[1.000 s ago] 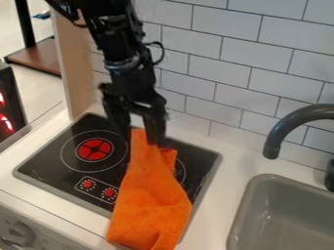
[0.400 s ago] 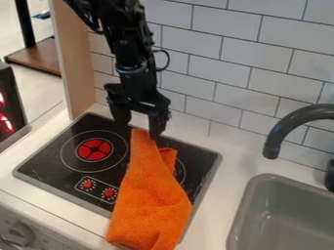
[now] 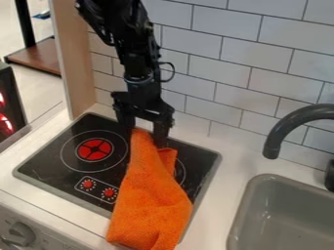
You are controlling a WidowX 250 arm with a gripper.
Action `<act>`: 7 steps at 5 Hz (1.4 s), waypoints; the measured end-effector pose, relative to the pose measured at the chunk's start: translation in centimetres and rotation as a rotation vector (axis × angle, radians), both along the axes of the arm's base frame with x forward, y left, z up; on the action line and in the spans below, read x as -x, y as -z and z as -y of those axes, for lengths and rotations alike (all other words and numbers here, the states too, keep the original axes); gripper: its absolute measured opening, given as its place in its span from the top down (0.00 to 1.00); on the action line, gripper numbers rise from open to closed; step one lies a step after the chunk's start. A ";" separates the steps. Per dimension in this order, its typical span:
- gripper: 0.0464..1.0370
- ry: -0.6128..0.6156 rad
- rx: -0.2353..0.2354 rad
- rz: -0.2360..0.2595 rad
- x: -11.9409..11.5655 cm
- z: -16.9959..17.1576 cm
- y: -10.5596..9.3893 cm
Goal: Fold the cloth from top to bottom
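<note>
Dipping after a small lift, our black two-finger hand (image 3: pixel 144 139) has come down again at the far, narrow end of the orange fabric cloth (image 3: pixel 149 195). We have its fingers spread wide, astride that end, with nothing clamped between them; whether the tips touch the fabric, we cannot tell. The cloth hasn't shifted: it lies lengthwise over the black flat cooktop (image 3: pixel 49 161), its wider end toward us. For the task, we judge the fold still unmade. Next we would need to close on the far end, then carry it nearer without dragging the rest.
</note>
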State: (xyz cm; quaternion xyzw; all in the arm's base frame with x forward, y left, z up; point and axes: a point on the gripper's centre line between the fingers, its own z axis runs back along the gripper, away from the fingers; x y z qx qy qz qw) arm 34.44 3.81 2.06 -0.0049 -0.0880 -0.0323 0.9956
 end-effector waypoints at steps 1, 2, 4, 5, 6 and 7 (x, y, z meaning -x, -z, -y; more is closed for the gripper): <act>0.41 -0.010 -0.015 -0.052 0.3 -0.2 1.1; 0.70 -0.016 -0.013 -0.060 0.4 -0.3 1.2; 0.98 0.001 0.007 -0.071 0.5 0.2 1.1; 0.99 0.024 0.020 -0.055 0.5 0.5 0.1; 0.99 0.090 0.014 0.014 -0.1 1.9 -2.4; 0.99 0.147 0.010 0.058 0.4 3.0 -4.2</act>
